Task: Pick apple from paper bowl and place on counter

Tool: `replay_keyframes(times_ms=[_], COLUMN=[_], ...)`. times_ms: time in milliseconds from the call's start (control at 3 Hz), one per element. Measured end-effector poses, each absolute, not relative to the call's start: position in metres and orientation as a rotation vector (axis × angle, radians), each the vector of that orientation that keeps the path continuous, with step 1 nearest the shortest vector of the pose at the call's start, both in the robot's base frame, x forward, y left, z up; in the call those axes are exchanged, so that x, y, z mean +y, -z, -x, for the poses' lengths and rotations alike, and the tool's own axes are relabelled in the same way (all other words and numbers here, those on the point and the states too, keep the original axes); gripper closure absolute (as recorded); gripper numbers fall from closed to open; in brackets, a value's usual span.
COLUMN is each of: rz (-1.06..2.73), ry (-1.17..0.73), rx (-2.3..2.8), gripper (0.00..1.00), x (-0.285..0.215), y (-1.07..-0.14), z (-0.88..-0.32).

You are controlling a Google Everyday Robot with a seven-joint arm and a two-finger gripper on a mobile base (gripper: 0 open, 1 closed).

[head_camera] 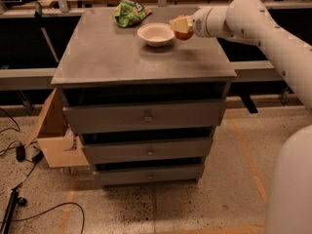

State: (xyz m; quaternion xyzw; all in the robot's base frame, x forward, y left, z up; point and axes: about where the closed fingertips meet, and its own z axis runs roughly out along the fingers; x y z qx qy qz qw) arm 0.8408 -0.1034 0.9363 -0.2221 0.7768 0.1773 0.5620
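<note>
The white paper bowl (156,33) stands empty on the grey counter (122,52), toward the back middle. My gripper (181,26) is just to the right of the bowl, a little above the counter, and is shut on the reddish apple (184,33). The apple's lower part shows under the pale fingers. The white arm reaches in from the right.
A green snack bag (129,12) lies at the back of the counter, left of the bowl. The cabinet has three drawers (146,116). A cardboard box (53,130) sits on the floor at the left, with cables near it. A wooden bench runs behind.
</note>
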Motion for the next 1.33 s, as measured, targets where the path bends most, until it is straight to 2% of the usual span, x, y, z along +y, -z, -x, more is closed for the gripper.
replay_keyframes(times_ms=[333, 667, 1333], rz=[0.502, 0.504, 0.546], ry=[-0.436, -0.443, -0.454], rx=[1.842, 1.856, 1.893], gripper=[1.00, 0.82, 0.35], x=[-0.100, -0.093, -0.067], y=[-0.927, -0.918, -0.881], z=[-0.830, -0.824, -0.826])
